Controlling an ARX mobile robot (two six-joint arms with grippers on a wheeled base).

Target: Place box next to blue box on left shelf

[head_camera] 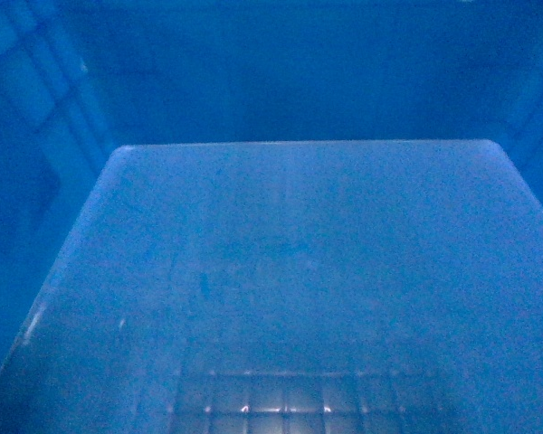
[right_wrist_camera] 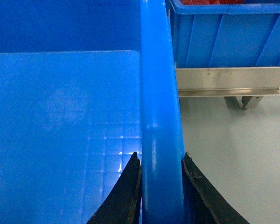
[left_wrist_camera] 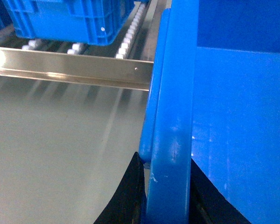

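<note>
Currently held: box (head_camera: 299, 262), carried by both arms, its inside filling the head view. Left gripper (left_wrist_camera: 165, 196) clamps the box's left rim; right gripper (right_wrist_camera: 161, 186) clamps the right rim, fingers narrow on each wall. Ahead of the box: metal shelf rail (left_wrist_camera: 70, 67); beyond the rail, blue box (left_wrist_camera: 70, 21) on rollers, left of the carried box's rim.

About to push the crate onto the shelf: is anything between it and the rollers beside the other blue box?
Nothing visible. The box, held at both rims, faces the metal shelf rail, with free rollers right of the shelved blue box.
</note>
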